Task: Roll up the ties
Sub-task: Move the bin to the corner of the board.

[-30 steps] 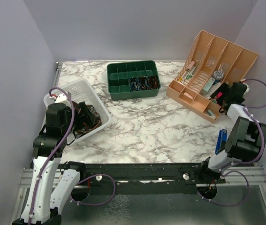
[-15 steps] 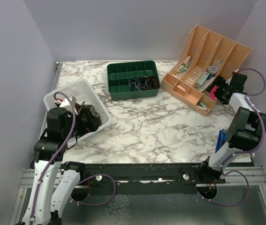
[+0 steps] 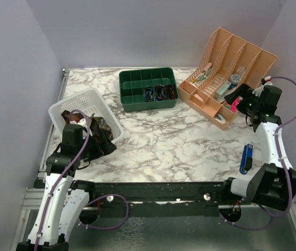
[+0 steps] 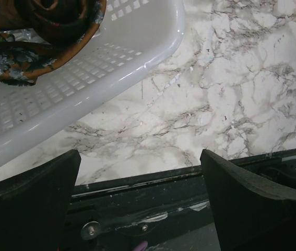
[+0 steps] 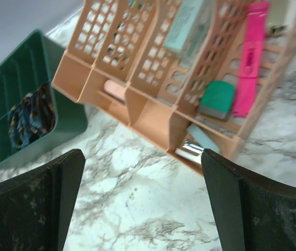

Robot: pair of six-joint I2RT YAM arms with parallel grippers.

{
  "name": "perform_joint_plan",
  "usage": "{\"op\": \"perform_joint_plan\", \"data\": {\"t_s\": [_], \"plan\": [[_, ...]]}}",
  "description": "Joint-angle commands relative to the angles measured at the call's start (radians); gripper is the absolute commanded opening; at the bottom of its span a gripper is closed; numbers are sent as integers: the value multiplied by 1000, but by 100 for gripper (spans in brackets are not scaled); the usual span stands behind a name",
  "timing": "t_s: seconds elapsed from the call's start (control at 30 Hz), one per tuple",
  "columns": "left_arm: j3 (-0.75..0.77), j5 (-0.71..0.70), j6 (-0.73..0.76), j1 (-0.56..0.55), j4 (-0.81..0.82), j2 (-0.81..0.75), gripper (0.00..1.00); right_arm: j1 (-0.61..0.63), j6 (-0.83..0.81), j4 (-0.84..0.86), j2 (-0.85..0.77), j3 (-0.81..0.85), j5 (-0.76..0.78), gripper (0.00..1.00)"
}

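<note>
Loose dark brown ties (image 3: 106,128) with reddish-orange pattern lie heaped in a white basket (image 3: 85,98) at the left. In the left wrist view these ties (image 4: 33,47) fill the top left corner. My left gripper (image 3: 105,143) hangs open and empty at the basket's near right side, over the table's front edge (image 4: 140,157). Rolled ties (image 3: 158,93) sit in the front compartments of a green tray (image 3: 129,78); one bluish roll (image 5: 30,117) shows in the right wrist view. My right gripper (image 3: 239,97) stands open and empty beside the orange organizer (image 5: 141,157).
An orange desk organizer (image 3: 241,52) with pens and small items stands at the back right; its pink marker (image 5: 249,63) and green eraser (image 5: 216,97) show close up. A blue object (image 3: 247,157) lies near the right front edge. Purple walls enclose the table.
My left gripper has drawn back from over the basket toward the front edge. The right arm has stretched out and its wrist has moved back; the organizer has shifted a little back and left.
</note>
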Motion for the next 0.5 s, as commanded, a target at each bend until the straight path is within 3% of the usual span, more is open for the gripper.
{"op": "perform_joint_plan", "data": {"t_s": [0.0,0.17,0.47], "plan": [[-47,-89,-30,1,20,-26,99,1,18,-7,-10,-23,-303,100],[-35,-148,-71,14,72,30,99,105,67,82,-16,0,-438,100],[34,-356,-128,17,158,262,99,516,21,36,140,165,-332,100]]}}
